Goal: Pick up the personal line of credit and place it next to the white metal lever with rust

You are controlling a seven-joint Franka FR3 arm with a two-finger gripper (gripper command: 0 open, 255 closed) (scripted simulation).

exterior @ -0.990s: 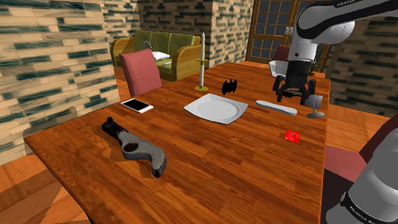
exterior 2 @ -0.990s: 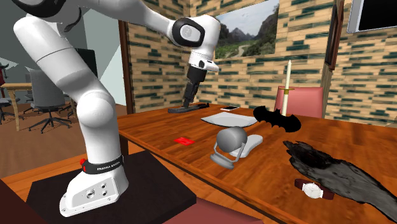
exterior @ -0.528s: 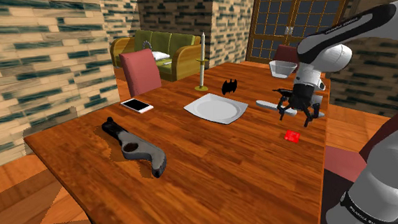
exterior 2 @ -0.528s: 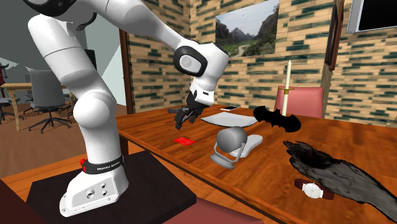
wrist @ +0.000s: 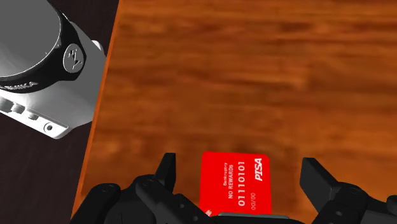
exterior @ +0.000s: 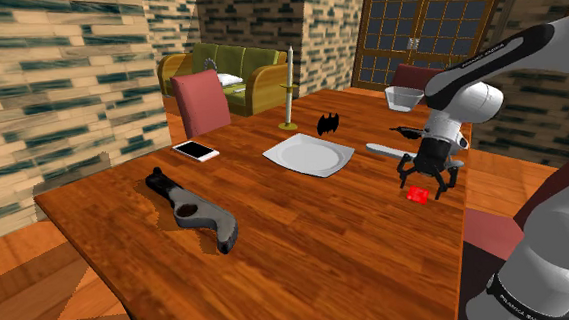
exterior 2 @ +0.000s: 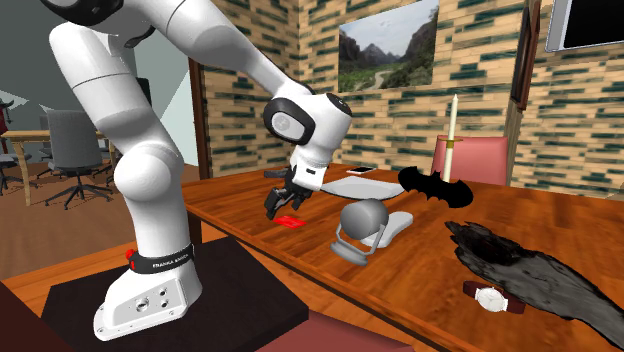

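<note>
I am hovering the gripper (wrist: pixel 240 167), fingers (wrist: pixel 167 168) apart, just above the card (wrist: pixel 234 186); it is lying flat between them, untouched, long axis square to their closing line.

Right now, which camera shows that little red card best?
The wrist view: the red card lies flat on the wooden table between the open gripper's fingers, its print readable: "PISA", "NO REWARDS". The shoulder and second exterior views show it as a small red patch beneath the gripper.
</note>
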